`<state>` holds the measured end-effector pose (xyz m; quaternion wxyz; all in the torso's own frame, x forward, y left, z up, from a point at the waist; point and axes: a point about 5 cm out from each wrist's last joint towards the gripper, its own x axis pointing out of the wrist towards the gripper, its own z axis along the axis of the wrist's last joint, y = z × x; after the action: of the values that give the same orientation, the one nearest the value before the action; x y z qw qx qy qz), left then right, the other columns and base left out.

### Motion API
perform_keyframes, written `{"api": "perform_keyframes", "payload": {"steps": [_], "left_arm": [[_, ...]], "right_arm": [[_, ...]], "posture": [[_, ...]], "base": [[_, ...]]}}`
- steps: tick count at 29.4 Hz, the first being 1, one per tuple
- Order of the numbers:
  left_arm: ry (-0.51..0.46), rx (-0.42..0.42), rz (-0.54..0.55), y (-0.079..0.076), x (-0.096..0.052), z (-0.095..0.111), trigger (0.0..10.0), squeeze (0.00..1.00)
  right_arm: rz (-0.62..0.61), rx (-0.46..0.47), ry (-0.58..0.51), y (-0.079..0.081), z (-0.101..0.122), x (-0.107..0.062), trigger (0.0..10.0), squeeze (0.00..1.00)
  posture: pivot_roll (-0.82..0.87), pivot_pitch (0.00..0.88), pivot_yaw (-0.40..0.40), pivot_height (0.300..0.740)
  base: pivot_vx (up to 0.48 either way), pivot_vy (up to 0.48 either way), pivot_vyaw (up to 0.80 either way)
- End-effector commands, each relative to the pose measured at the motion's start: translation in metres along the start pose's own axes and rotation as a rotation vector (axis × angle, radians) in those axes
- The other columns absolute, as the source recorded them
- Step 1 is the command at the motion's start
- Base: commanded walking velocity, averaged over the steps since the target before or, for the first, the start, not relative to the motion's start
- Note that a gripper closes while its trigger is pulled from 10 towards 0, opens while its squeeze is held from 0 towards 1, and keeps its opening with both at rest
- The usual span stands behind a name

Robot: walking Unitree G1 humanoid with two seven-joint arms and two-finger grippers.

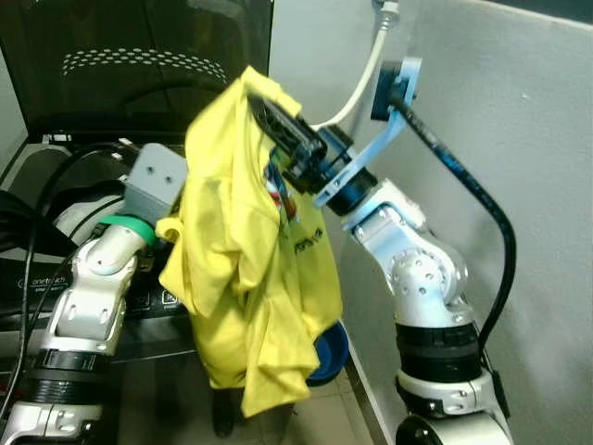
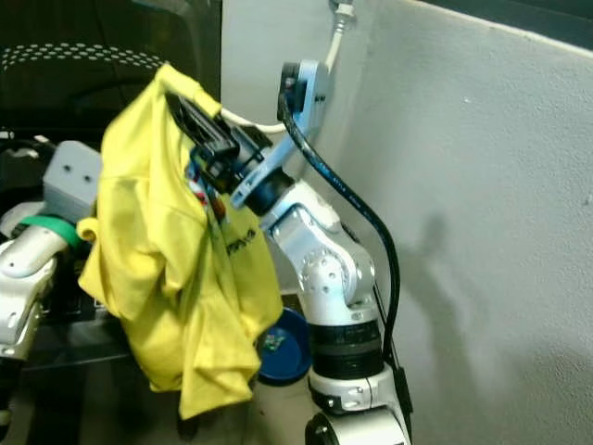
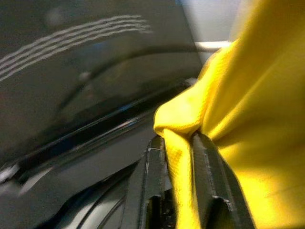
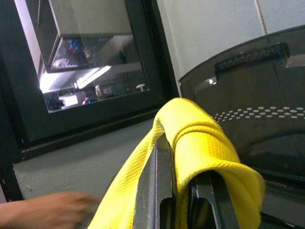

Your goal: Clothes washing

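Yellow T-shirt [image 1: 250,269] hangs in front of the open top-load washing machine [image 1: 56,185], clamped by right gripper [image 1: 269,116] at its top and left gripper [image 3: 178,157] at a side fold. Loading step; next, lower garment into drum and release.

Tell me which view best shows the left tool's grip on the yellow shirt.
Left wrist view: a fold of the yellow shirt sits pinched in the left tool. In the eye views the shirt hides that tool; the right wrist view shows the right tool clamped on cloth.

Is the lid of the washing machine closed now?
No, the dark lid stands raised behind the yellow shirt, which hangs from the right gripper.
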<state>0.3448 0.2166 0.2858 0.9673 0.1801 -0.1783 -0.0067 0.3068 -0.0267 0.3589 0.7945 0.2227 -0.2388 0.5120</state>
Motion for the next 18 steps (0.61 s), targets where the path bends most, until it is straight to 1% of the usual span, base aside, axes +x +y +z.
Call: {"api": "perform_keyframes", "payload": {"steps": [1, 3, 5, 6, 7, 8, 9, 10, 11, 12, 13, 14, 15, 16, 17, 18], "left_arm": [[0.031, -0.058, 0.141, 0.022, -0.008, -0.005, 10.0, 1.0], [0.033, -0.06, 0.149, 0.023, -0.009, -0.005, 10.0, 1.0], [0.063, -0.047, 0.199, 0.036, -0.013, -0.007, 10.0, 1.0], [0.063, -0.047, 0.199, 0.036, -0.013, -0.007, 10.0, 1.0], [0.075, -0.031, 0.222, 0.042, -0.015, -0.008, 10.0, 1.0], [0.087, 0.014, 0.249, 0.05, -0.018, -0.009, 10.0, 1.0], [0.087, 0.014, 0.249, 0.05, -0.018, -0.009, 10.0, 1.0], [0.099, 0.04, 0.28, 0.056, -0.02, -0.01, 10.0, 1.0], [0.099, 0.04, 0.28, 0.056, -0.02, -0.01, 10.0, 1.0], [0.108, 0.057, 0.301, 0.06, -0.021, -0.011, 10.0, 0.0], [0.109, 0.067, 0.368, 0.069, -0.024, -0.009, 10.0, 0.0], [0.109, 0.067, 0.368, 0.069, -0.024, -0.009, 10.0, 0.0], [0.095, 0.089, 0.438, 0.079, -0.027, -0.006, 10.0, 0.0], [0.095, 0.089, 0.438, 0.079, -0.027, -0.006, 10.0, 0.0], [0.084, 0.099, 0.485, 0.085, -0.029, -0.003, 10.0, 0.0], [0.084, 0.099, 0.485, 0.085, -0.029, -0.003, 10.0, 0.0]], "right_arm": [[0.003, -0.015, -0.007, 0.001, -0.001, -0.003, 0.0, 0.0], [0.003, -0.015, -0.005, 0.001, -0.002, -0.003, 0.0, 0.0], [-0.001, -0.006, -0.001, 0.001, -0.003, -0.003, 0.0, 0.0], [-0.001, -0.006, -0.001, 0.001, -0.003, -0.003, 0.0, 0.0], [0.0, -0.005, 0.002, 0.001, -0.004, -0.003, 0.0, 0.0], [0.001, -0.006, 0.003, 0.001, -0.004, -0.004, 0.0, 0.0], [0.001, -0.006, 0.003, 0.001, -0.004, -0.004, 0.0, 0.0], [-0.001, -0.008, 0.003, 0.001, -0.003, -0.004, 0.0, 0.0], [-0.001, -0.008, 0.003, 0.001, -0.003, -0.004, 0.0, 0.0], [-0.003, -0.009, 0.003, 0.0, -0.003, -0.004, 0.0, 0.0], [-0.008, -0.012, 0.002, 0.0, -0.003, -0.003, 0.0, 0.0], [-0.008, -0.012, 0.002, 0.0, -0.003, -0.003, 0.0, 0.0], [-0.005, -0.02, 0.0, 0.0, -0.001, 0.0, 0.0, 0.0], [-0.005, -0.02, 0.0, 0.0, -0.001, 0.0, 0.0, 0.0], [-0.001, -0.025, -0.001, 0.0, 0.0, 0.002, 0.0, 0.0], [-0.001, -0.025, -0.001, 0.0, 0.0, 0.002, 0.0, 0.0]], "posture": [[0.02, 0.037, -0.084, 0.74], [0.02, 0.037, -0.084, 0.74], [0.03, 0.033, -0.08, 0.74], [0.03, 0.033, -0.08, 0.74], [0.03, 0.032, -0.077, 0.74], [0.03, 0.03, -0.076, 0.74], [0.03, 0.03, -0.076, 0.74], [0.03, 0.028, -0.073, 0.74], [0.03, 0.028, -0.073, 0.74], [0.03, 0.028, -0.073, 0.74], [0.03, 0.025, -0.07, 0.74], [0.03, 0.025, -0.07, 0.74], [0.03, 0.023, -0.064, 0.74], [0.03, 0.023, -0.064, 0.74], [0.03, 0.023, -0.064, 0.74], [0.03, 0.023, -0.064, 0.74]], "base": [[0.0, 0.0, 0.0], [0.0, 0.0, 0.0], [0.0, 0.0, 0.0], [0.0, 0.0, 0.0], [0.0, 0.0, 0.0], [0.0, 0.0, 0.0], [0.0, 0.0, 0.0], [0.0, 0.0, 0.0], [0.0, 0.0, 0.0], [0.0, 0.0, 0.0], [0.0, 0.0, 0.0], [0.0, 0.0, 0.0], [0.0, 0.0, 0.0], [0.0, 0.0, 0.0], [0.0, 0.0, 0.0], [0.0, 0.0, 0.0]]}}
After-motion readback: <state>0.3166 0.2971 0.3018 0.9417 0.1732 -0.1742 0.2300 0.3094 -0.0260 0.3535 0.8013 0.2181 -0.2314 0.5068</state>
